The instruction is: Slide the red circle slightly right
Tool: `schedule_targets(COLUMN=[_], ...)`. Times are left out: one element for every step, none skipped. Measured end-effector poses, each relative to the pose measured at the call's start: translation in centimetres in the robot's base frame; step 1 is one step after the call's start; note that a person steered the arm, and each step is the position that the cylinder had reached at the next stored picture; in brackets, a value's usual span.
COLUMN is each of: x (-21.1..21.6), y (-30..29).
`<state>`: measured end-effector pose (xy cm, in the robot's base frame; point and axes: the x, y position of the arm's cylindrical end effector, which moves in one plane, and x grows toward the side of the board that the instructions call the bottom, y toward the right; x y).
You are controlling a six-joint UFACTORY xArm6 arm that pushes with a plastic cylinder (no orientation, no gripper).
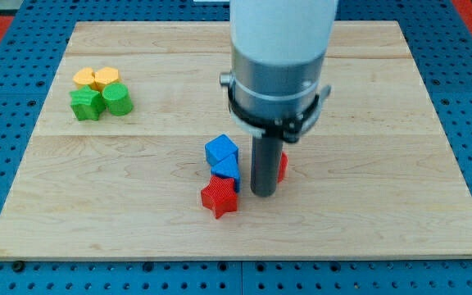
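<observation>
The red circle [283,166] is mostly hidden behind my rod; only a red sliver shows at the rod's right side, near the board's middle. My tip [264,193] rests on the board just left of and in front of that red block, touching or nearly touching it. A blue cube [221,151] and a second blue block [228,170] sit just left of the rod. A red star [220,197] lies below them, left of my tip.
At the view's upper left stand a green star [86,104], a green cylinder [117,99] and two yellow-orange blocks [96,79], close together. The wooden board [383,123] lies on a blue pegboard table.
</observation>
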<state>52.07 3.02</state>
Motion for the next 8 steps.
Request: schedule_targets(x=[-3.0,-3.0,-5.2,-7.8,-8.2,-6.9,-6.4,-4.4], y=[0.0,-1.7,-4.6,-5.3,-3.3,-2.6,-1.3,-0.8])
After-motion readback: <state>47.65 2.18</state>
